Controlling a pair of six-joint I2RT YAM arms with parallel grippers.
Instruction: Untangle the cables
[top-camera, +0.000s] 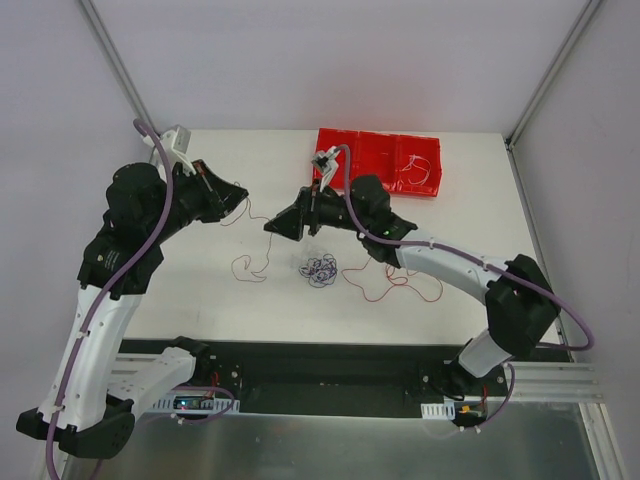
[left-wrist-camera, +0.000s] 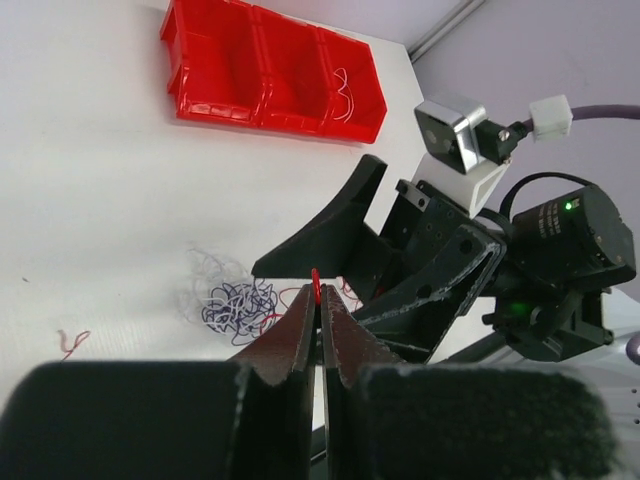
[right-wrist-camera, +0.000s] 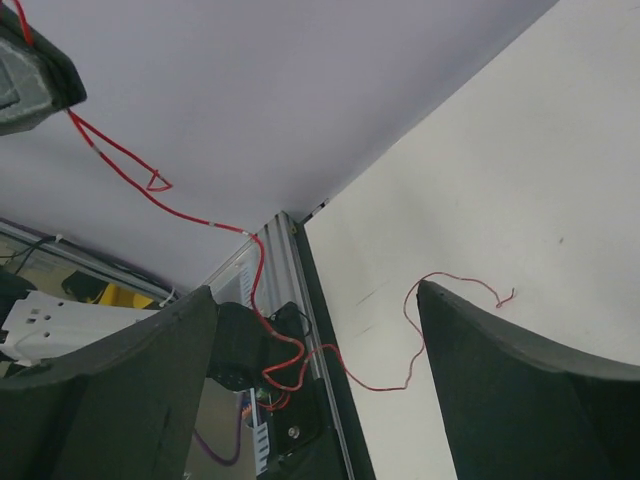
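White table with two arms and, at its far edge, a red bin holding a white cable. Left gripper, raised, fingers pinched together on the red cable, which sags to the table. Right gripper faces it, jaws wide apart, gripping nothing. A purple-blue and white clump lies on the table near the right gripper.

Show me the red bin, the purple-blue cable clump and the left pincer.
red bin (left-wrist-camera: 215, 65): left wrist view, bare leftmost compartment.
purple-blue cable clump (top-camera: 321, 268): top external view, clump's middle.
left pincer (left-wrist-camera: 318, 297): left wrist view, between fingertips.
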